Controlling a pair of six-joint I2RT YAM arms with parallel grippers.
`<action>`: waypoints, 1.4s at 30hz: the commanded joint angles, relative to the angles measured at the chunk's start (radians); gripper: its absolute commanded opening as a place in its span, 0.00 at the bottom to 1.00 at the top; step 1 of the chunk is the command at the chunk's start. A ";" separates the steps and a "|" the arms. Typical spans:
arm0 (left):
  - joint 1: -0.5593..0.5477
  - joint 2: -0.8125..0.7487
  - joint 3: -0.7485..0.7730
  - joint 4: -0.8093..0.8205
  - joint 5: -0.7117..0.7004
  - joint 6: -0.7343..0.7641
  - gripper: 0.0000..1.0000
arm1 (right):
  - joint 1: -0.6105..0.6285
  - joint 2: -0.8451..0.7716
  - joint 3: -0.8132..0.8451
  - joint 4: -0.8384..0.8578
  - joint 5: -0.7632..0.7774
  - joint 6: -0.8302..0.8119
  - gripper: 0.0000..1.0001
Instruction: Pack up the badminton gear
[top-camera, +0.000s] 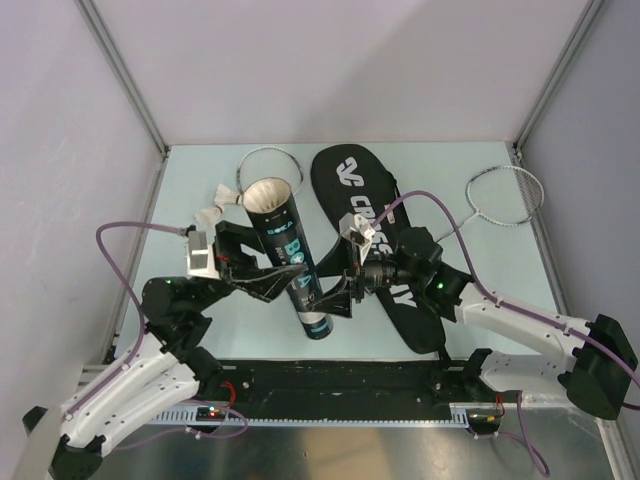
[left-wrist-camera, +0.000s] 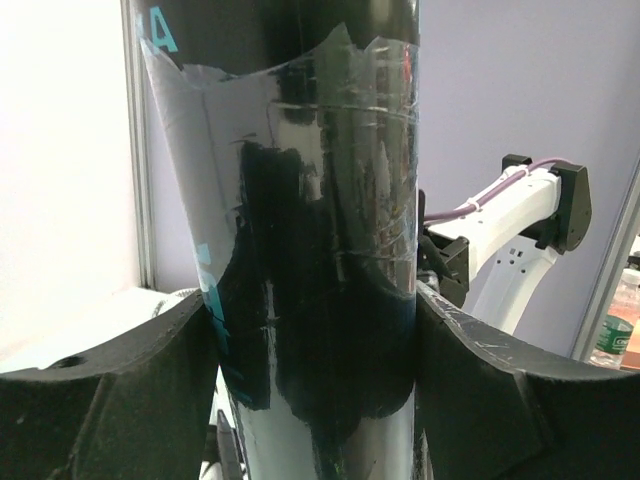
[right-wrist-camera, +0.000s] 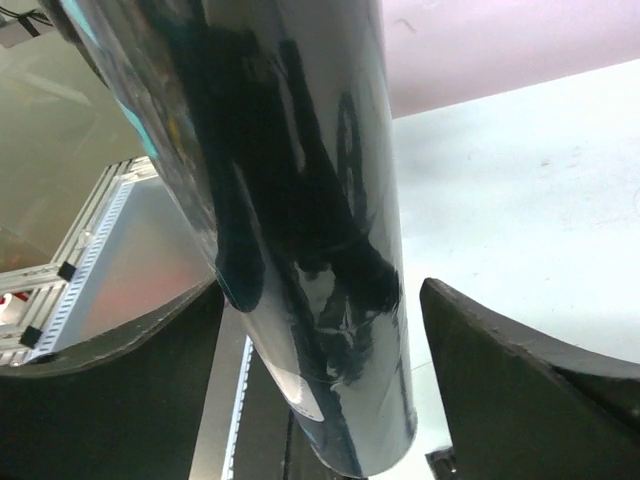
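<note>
The black tube (top-camera: 290, 250) leans at the table's middle, its open white-lined mouth up and away from the arms. My left gripper (top-camera: 278, 278) is shut on its upper part from the left; in the left wrist view both fingers press the tube (left-wrist-camera: 300, 200) around the left gripper (left-wrist-camera: 312, 310). My right gripper (top-camera: 335, 290) straddles the tube (right-wrist-camera: 300, 150) from the right, open, with a gap at its right finger (right-wrist-camera: 500, 370). The black bag (top-camera: 362, 195) lies to the tube's right. Two white shuttlecocks (top-camera: 218, 205) lie to the tube's left. The racquet heads (top-camera: 268, 160) (top-camera: 505, 195) lie at the back.
Grey walls with metal posts enclose the table on three sides. The arms' black base rail (top-camera: 340, 385) runs along the near edge. Purple cables (top-camera: 120, 250) loop off both arms. The right arm's wrist lies over the bag's middle.
</note>
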 joint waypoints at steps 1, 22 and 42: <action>-0.002 0.009 0.047 0.007 -0.021 -0.052 0.45 | 0.005 -0.007 0.010 0.102 0.036 -0.020 0.87; -0.004 0.059 0.043 0.130 0.032 -0.046 0.49 | -0.016 0.235 0.074 0.581 -0.169 0.278 0.76; -0.003 -0.113 0.043 -0.287 -0.208 0.214 1.00 | -0.297 -0.068 -0.030 0.066 -0.087 0.149 0.18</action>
